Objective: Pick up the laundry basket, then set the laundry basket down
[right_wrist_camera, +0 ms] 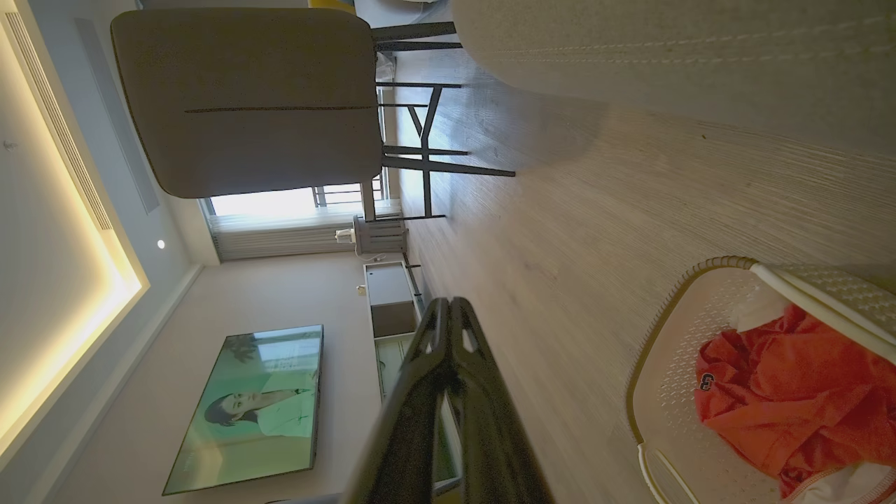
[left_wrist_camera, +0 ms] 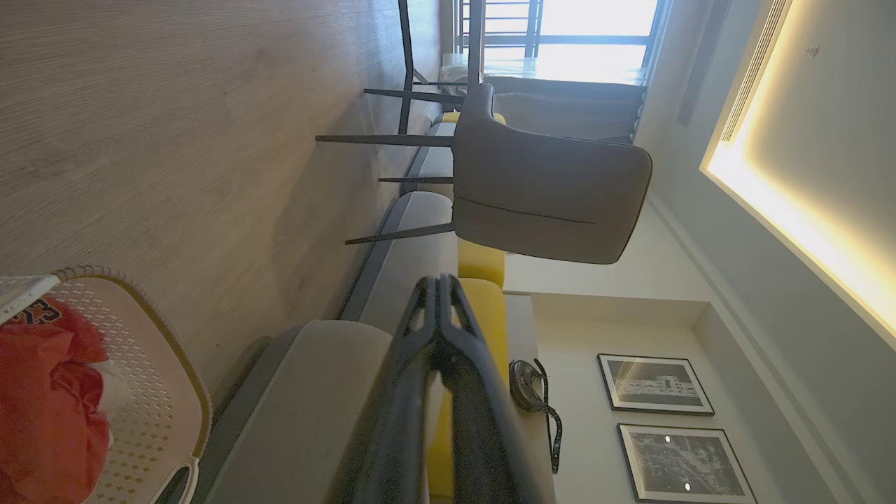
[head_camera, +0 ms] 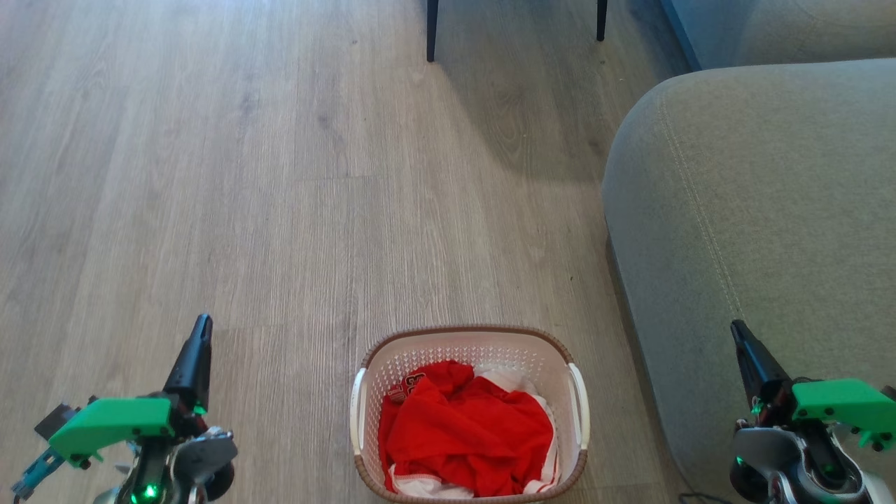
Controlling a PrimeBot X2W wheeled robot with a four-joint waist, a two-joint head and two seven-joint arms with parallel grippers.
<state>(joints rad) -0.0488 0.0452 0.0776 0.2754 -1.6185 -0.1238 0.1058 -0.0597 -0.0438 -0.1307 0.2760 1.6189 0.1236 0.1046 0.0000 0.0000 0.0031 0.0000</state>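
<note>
Head view: laundry basket on wood floor by sofa; left fingers and right fingers together.

White laundry basket, brown rim, upright on floor, red clothes inside.

Illegible lettering on red garment

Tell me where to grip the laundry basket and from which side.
Probably its white side handles: left handle with the left gripper, right handle with the right gripper, each from outside. The laundry basket sits upright between them; both handles stand off the walls.
</note>
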